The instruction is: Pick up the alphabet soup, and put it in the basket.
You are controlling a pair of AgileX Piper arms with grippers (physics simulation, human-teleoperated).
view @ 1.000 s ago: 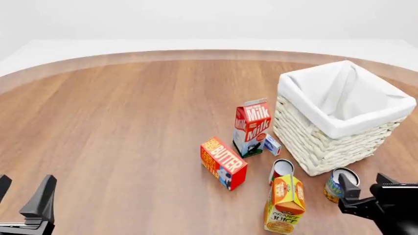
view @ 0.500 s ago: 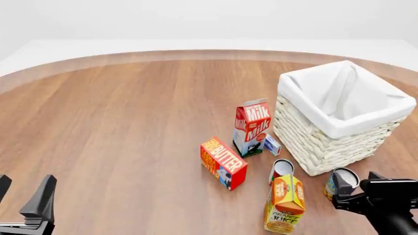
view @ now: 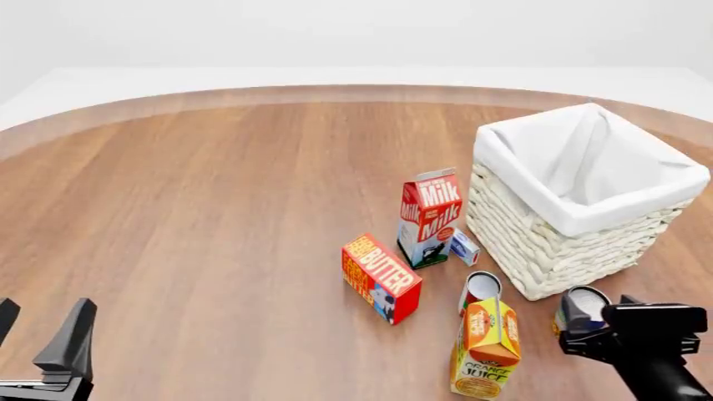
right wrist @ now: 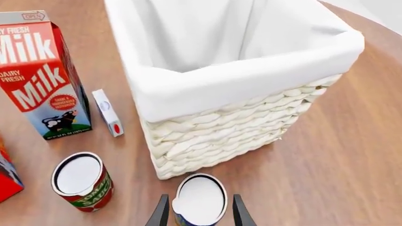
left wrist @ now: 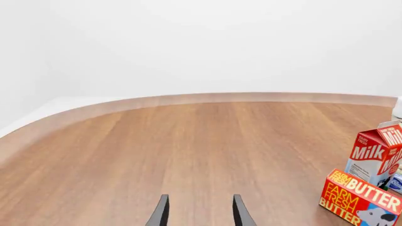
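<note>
The alphabet soup (view: pixel 578 306) stands upright in front of the basket's near corner, its white top showing; my right gripper hides part of it. In the right wrist view the alphabet soup (right wrist: pixel 199 198) sits between the two fingers, with thin gaps either side. My right gripper (view: pixel 589 324) (right wrist: pixel 199 211) is open and straddles the can. The basket (view: pixel 546 251) (right wrist: pixel 220 136), white wicker with a cloth lining, stands just behind the can. My left gripper (view: pixel 40 331) (left wrist: pixel 199 211) is open and holds nothing, low at the near left, far from the can.
A red-labelled can (view: pixel 482 290) (right wrist: pixel 80 181) and an orange juice carton (view: pixel 486 341) stand left of the soup. Behind them are a milk carton (view: pixel 428 217) (right wrist: pixel 41 75), a small box (view: pixel 463 246) (right wrist: pixel 107 112) and a butter box (view: pixel 380 277) (left wrist: pixel 358 197).
My right gripper has moved left and closer to the soup can, from beside it to straddling it. The left arm has not moved.
</note>
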